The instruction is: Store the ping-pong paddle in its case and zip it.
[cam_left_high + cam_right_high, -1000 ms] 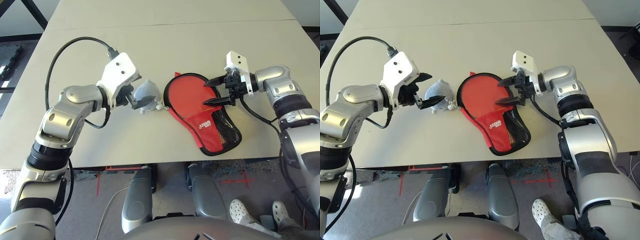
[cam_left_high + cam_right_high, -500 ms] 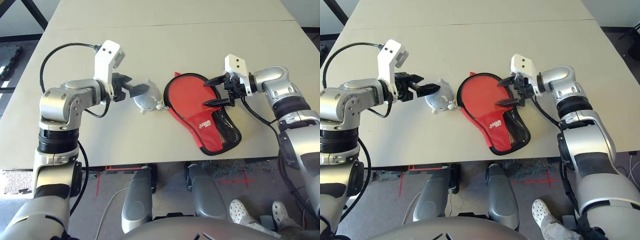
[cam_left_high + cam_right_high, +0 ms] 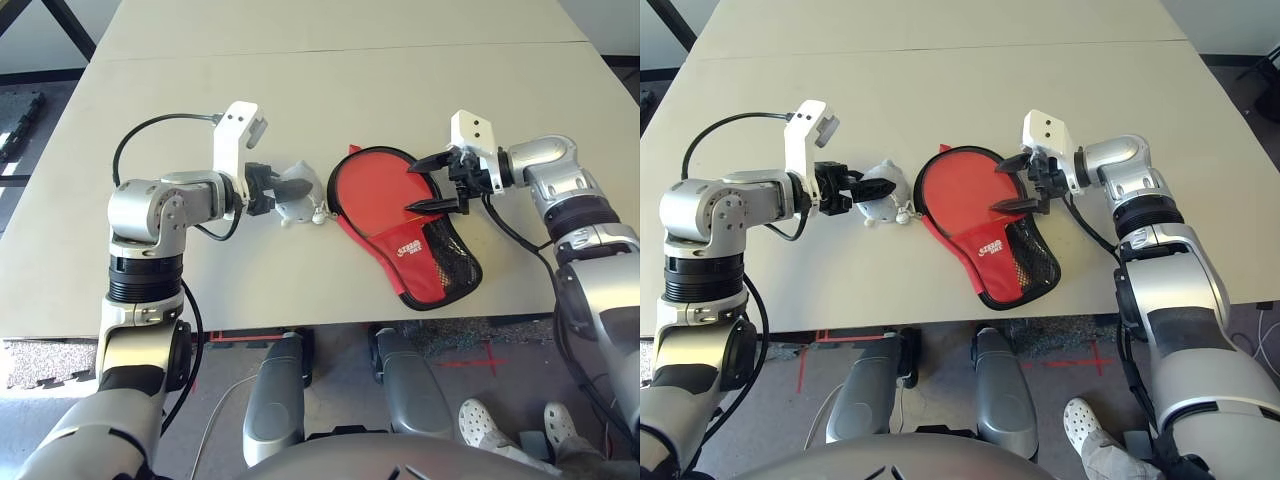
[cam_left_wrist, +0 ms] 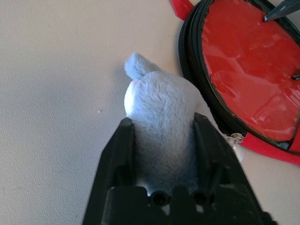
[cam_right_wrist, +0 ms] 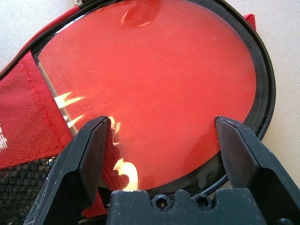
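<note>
Grey plush (image 4: 164,117) fills left gripper (image 4: 163,140), presumably as zip pull; right gripper (image 5: 161,122), wide open and empty, likely steadies red case (image 3: 385,220).

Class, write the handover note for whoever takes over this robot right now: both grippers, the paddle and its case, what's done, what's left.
Left gripper: closed around the grey plush charm, beside the case.
Right gripper: open, fingers over the round end of the case.
Things: case flat on the table; red paddle blade visible through its clear window.
Done: paddle appears to be inside.
Left: check the zip, whose closure I can't confirm, and finish closing it if needed.
</note>
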